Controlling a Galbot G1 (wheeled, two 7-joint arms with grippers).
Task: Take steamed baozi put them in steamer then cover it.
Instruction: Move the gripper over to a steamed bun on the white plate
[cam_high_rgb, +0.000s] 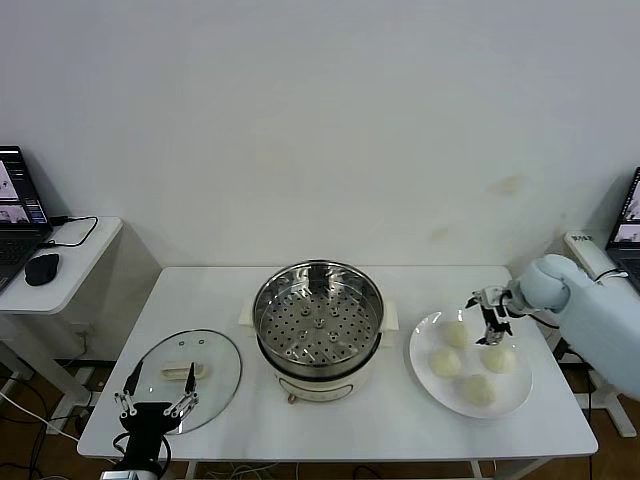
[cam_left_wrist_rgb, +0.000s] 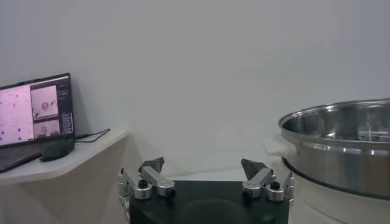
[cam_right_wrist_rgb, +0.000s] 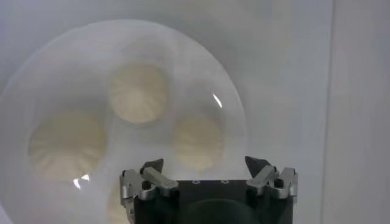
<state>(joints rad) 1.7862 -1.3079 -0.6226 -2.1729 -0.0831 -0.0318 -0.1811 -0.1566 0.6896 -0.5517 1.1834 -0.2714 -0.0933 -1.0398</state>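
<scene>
A plain white wall backs a white desk (cam_high_rgb: 330, 420) where everything for the job is laid out. The steamer (cam_high_rgb: 318, 325) stands at the centre with its perforated tray bare. The cover (cam_high_rgb: 190, 375) lies flat on the desk to its left. Four steamed baozi (cam_high_rgb: 470, 362) sit close together on a white plate (cam_high_rgb: 520, 395) to the steamer's right.

The right hand (cam_high_rgb: 489, 320) hangs above the plate with its fingers apart, roughly over the gap between the two far buns; nothing is held yet. The left hand (cam_high_rgb: 155, 405), fingers also spread, waits at the near desk edge just beside the cover.

The risk, as I judge it, lies in the crowding: descending between buns could push a neighbour toward the plate rim or dent the soft dough. Too hard a squeeze would deform a bun; too light, and it may slip out over the desk before reaching the steamer.
</scene>
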